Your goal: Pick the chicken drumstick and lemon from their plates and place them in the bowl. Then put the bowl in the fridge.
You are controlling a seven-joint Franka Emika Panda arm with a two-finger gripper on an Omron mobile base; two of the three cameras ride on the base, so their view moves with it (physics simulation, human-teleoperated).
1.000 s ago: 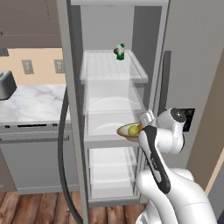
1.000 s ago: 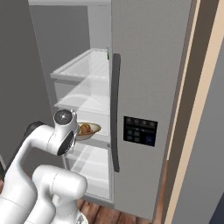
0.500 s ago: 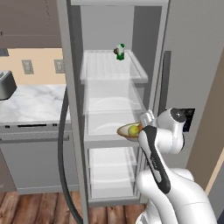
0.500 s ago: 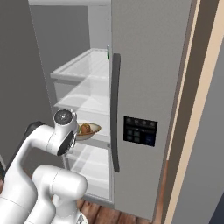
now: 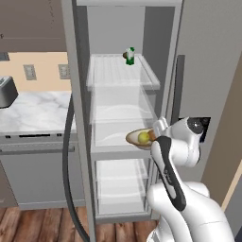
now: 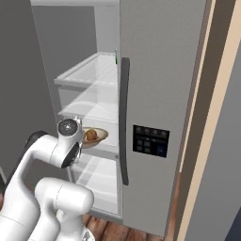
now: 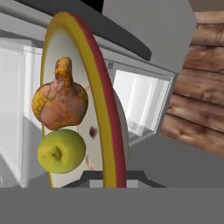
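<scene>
The claw (image 7: 114, 175) is clamped on the rim of the bowl (image 5: 141, 138), at middle of the left base frame, carrying it level at the open fridge (image 5: 124, 118) toward the middle shelf. Inside sit the chicken drumstick (image 7: 59, 103) and lemon (image 7: 60, 150) (touching each other).

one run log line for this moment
phase: bowl into fridge | gripper: shut on bowl rim | contents: chicken drumstick, lemon | fridge: open

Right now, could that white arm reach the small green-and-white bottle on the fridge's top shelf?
Probably not: the gripper is shut on the tan-rimmed bowl with lemon and drumstick; the bottle sits a shelf higher, far back.
</scene>
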